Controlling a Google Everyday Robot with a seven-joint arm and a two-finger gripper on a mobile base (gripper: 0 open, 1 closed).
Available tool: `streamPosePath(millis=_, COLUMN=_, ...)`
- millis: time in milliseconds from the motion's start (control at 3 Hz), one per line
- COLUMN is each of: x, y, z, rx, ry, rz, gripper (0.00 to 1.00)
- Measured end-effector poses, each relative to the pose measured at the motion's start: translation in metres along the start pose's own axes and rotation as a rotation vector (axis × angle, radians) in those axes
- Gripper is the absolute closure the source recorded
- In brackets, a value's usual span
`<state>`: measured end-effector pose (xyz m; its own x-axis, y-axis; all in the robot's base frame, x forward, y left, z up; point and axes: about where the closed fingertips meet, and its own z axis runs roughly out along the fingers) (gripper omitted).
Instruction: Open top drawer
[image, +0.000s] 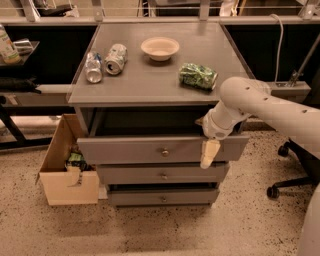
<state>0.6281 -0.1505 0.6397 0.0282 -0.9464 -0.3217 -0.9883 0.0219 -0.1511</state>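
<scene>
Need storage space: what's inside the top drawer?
The top drawer shows only dark interior; its front and shadow hide the floor. The gripper hangs over its front's right end.

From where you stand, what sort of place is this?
Probably an office or lab workspace: a grey drawer cabinet, a wheeled chair, a cardboard box. The tool hangs at the top drawer's front, right of its knob.

Gripper (209, 151) over top drawer (135, 149) front (right end).
</scene>
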Motion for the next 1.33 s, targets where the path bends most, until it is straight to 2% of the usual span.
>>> streamPosePath(millis=333, x=0.0, y=0.0, z=0.0, rx=0.0, ry=0.0, rz=0.0, gripper=0.0)
streamPosePath(millis=1000, x=-0.005, y=0.044, z=0.014, rx=-0.112, ry=-0.03, rz=-0.032, gripper=0.0)
streamPosePath(millis=1333, x=-0.006, y=0.046, z=0.012, rx=-0.118, ry=-0.031, rz=-0.034, gripper=0.19)
